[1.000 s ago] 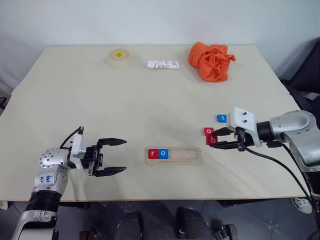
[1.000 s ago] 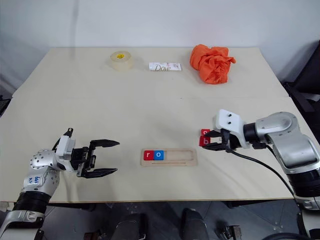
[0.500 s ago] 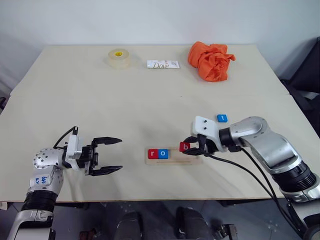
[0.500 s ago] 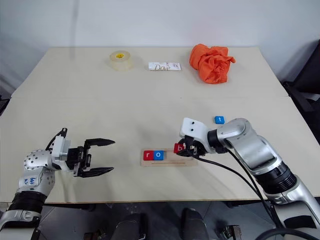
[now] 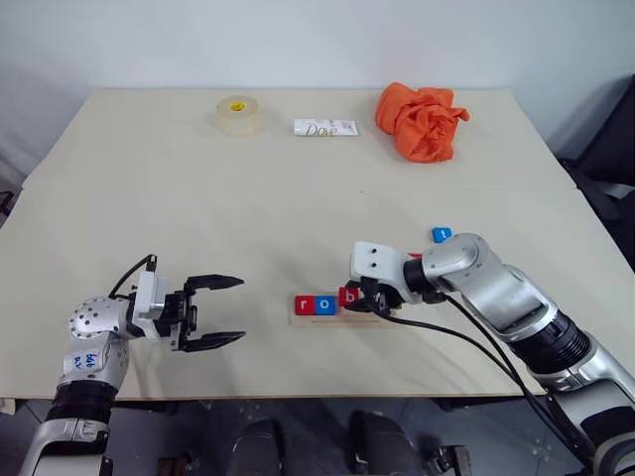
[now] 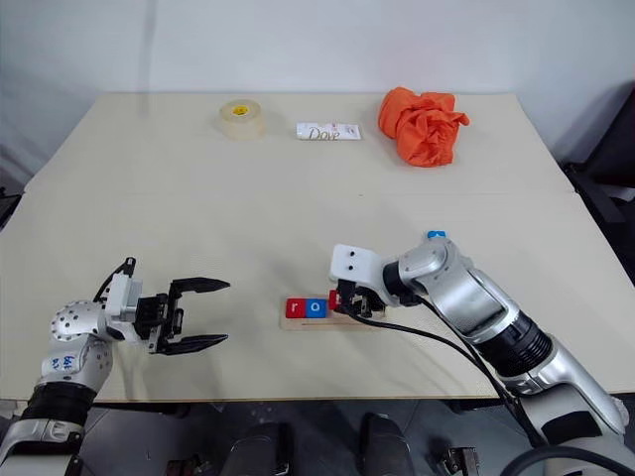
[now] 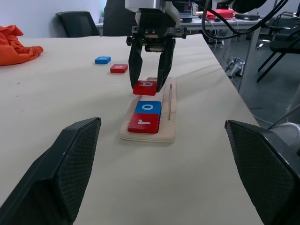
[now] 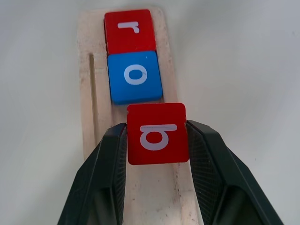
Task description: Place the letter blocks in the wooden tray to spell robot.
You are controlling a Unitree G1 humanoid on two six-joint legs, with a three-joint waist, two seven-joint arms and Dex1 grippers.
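Clearly, right claw [image 8: 157,140] grips red "b" block [image 8: 157,133] beside tiles reading "r" [image 8: 129,31], "o" [image 8: 135,76].

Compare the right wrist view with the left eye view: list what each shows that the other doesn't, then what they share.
Right wrist view alone: the tray's groove close up.

Left eye view alone: the open left gripper, the tape roll, the Dove packet, the orange cloth and the loose blue t block.

Both: the wooden tray holding the red r block and blue o block, with the right gripper gripping b above it.
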